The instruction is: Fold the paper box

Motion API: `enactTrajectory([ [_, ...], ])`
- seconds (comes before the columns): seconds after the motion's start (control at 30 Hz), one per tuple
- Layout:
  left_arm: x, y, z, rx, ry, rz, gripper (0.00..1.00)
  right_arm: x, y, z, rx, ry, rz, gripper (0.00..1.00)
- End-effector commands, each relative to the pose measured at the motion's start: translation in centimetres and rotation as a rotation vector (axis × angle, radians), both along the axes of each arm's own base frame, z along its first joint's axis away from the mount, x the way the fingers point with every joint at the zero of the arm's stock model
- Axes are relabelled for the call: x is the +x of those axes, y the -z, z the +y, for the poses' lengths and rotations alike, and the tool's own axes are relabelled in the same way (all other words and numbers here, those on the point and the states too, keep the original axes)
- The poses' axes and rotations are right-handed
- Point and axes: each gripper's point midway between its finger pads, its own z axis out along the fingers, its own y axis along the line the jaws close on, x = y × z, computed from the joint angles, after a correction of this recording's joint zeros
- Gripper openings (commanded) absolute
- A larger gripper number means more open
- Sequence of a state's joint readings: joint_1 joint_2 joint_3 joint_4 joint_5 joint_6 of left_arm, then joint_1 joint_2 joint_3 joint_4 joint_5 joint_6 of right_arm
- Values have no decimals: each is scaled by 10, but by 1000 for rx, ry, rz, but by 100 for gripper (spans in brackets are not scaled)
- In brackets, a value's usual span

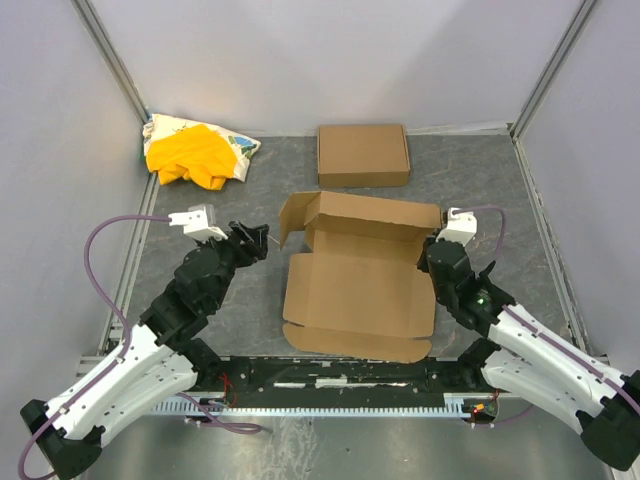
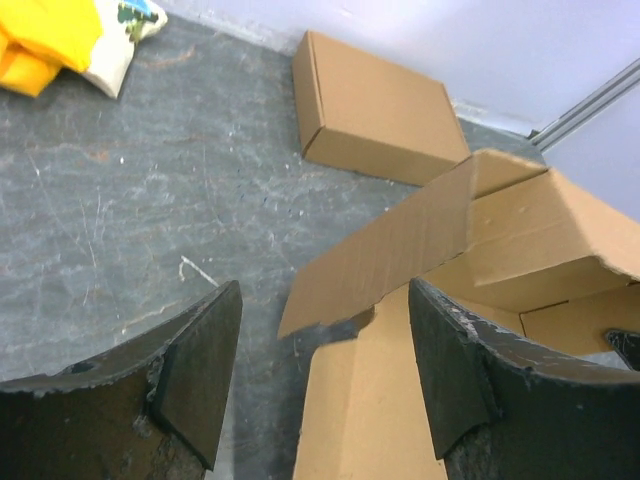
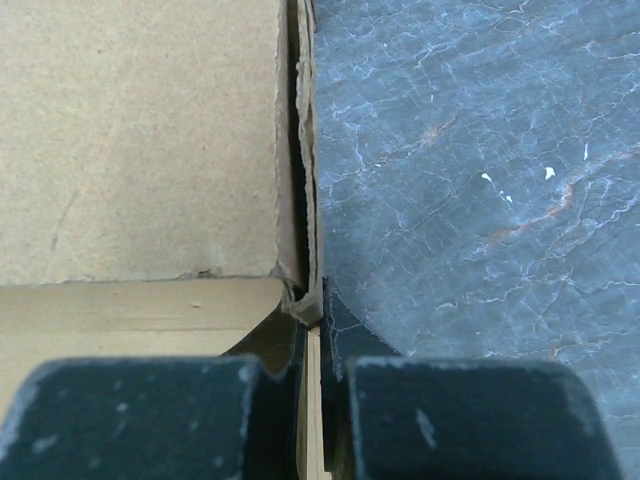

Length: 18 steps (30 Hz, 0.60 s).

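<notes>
Top view: I see the paper box [image 1: 355, 290] half-folded on the table [image 1: 480, 200], between both arms. Left wrist: the left gripper [image 2: 322, 375] has its fingers spread, with the box's raised flap just ahead. Right wrist: the right gripper [image 3: 315, 385] is pinched on the box's side-wall edge.

1 paper box [image 1: 358, 290], 1 closed cardboard box [image 1: 363, 155], 1 yellow cloth bundle [image 1: 195, 152].

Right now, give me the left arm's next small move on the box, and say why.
Probably ease the left gripper forward and close it on the raised left flap of the paper box. Its jaws are open, with the flap's lower corner just ahead of the gap, while the right gripper is shut on the box's right wall.
</notes>
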State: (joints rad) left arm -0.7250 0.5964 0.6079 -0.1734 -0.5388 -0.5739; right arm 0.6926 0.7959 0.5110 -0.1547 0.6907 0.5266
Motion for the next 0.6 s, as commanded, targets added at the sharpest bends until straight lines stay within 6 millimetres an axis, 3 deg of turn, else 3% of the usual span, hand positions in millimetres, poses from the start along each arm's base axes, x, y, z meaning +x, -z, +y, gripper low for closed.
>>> enactTrajectory([
  [0.0,7,-44,-3,51,33,-167,75,-4,-24,4,4,-41,17,2],
  [0.13,6,-54,-10,193,111,-252,78,-15,-33,7,-13,-102,66,2],
  [0.23,-1,-61,-14,183,156,-291,78,-18,-47,0,-16,-90,62,2],
  [0.43,-19,-71,-27,103,263,-377,81,-5,-64,-12,-56,-62,90,2],
  [0.57,-22,-60,-39,132,337,-319,81,2,-71,-4,-29,-92,106,2],
])
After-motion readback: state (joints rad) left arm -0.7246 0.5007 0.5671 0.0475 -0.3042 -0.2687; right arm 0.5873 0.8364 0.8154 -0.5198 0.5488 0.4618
